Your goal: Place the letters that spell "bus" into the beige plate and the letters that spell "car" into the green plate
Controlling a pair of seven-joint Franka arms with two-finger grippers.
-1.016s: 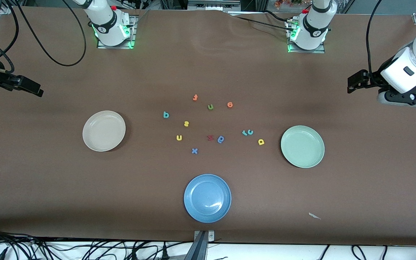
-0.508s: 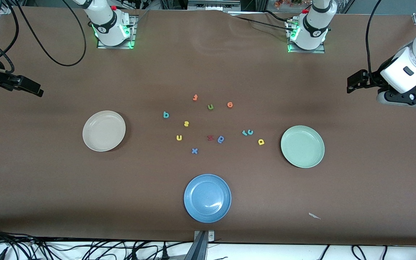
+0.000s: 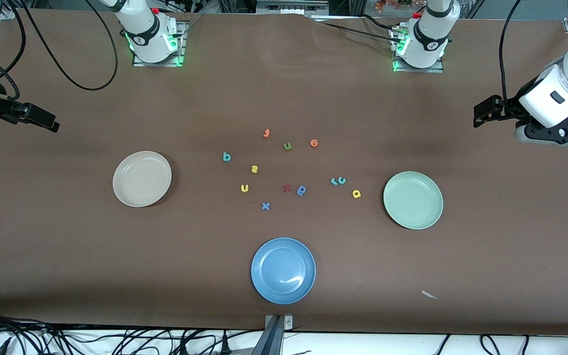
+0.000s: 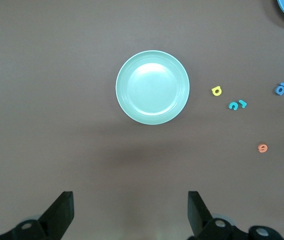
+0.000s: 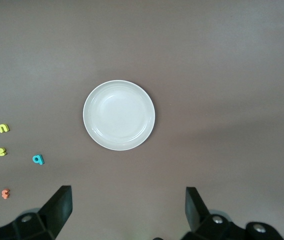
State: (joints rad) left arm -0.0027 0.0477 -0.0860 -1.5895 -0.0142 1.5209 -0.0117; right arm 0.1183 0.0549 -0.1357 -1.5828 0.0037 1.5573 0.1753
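The teal "b" (image 3: 226,157), yellow "s" (image 3: 254,169) and yellow "u" (image 3: 244,188) lie mid-table, on the side of the beige plate (image 3: 142,178). Teal "r" (image 3: 334,181) and "c" (image 3: 341,180) touch each other, with the yellow "a" (image 3: 356,194) beside them, close to the green plate (image 3: 413,199). Both plates hold nothing. My left gripper (image 4: 130,215) hangs open and empty, high over bare table at the left arm's end, with the green plate (image 4: 152,87) in its view. My right gripper (image 5: 127,212) hangs open and empty at the right arm's end, viewing the beige plate (image 5: 119,115).
A blue plate (image 3: 283,270) sits nearest the front camera. Among the letters lie an olive "u" (image 3: 287,145), orange "t" (image 3: 266,133), orange "e" (image 3: 313,143), red letter (image 3: 287,188), blue "a"-like letter (image 3: 301,190) and blue "x" (image 3: 265,206). A paper scrap (image 3: 429,295) lies near the front edge.
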